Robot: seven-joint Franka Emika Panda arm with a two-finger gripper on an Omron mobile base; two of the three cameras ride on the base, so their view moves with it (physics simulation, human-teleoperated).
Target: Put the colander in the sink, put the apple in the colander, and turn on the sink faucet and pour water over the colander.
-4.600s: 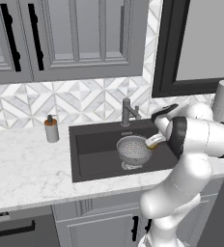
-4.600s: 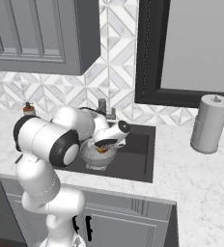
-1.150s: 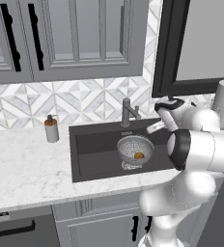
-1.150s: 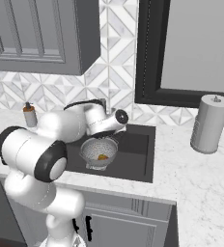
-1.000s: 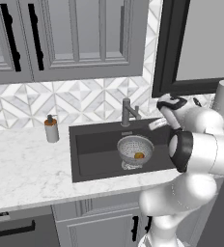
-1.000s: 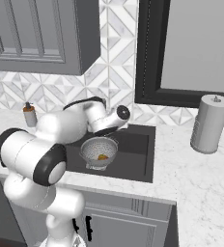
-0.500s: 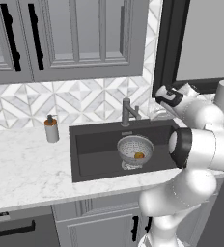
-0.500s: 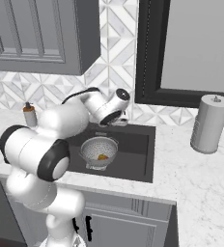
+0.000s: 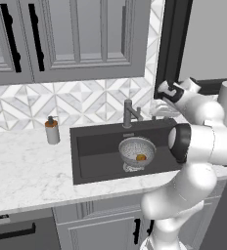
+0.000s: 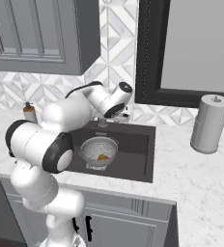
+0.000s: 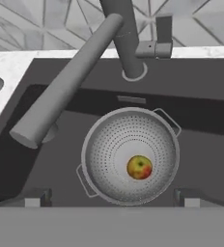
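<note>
White marble counter (image 9: pixel 27 171) under grey cabinets, patterned tile backsplash behind, dark window frame at right.

Left to right:
- Soap bottle (image 9: pixel 52 131) with orange top on the counter, well left of the sink (image 9: pixel 93 156). Not involved.
- Sink faucet (image 9: pixel 129 113) upright at the far rim. In the hand view the spout (image 11: pixel 65 82) angles toward the sink's left side, outlet off to one side of the colander, not above it. Lever (image 11: pixel 155 48) sticks out on the right of the post.
- Colander (image 9: pixel 137 152) sits on the sink floor, right of centre, just in front of the faucet base. Apple (image 11: pixel 139 167) inside it, near the bottom. First two steps look done.
- Gripper (image 10: pixel 115 115): earlier low beside the colander, now lifted clear and up at the far rim, near the faucet. Fingers spread wide, holding nothing.
- Paper towel roll (image 10: pixel 209 124) far right on the counter, well apart.

Meaning: apple released, arm repositioning for the lever. Probably spout needs swinging over the colander too, else water misses it.

Hard to make out:
- No water visible at the outlet; lever position on/off cannot tell.
- Fingertips (image 11: pixel 36 198) barely show at the bottom of the hand view.
- Gripper visible in both base views; gap to the lever unclear.
- Drain mostly hidden under the colander.
</note>
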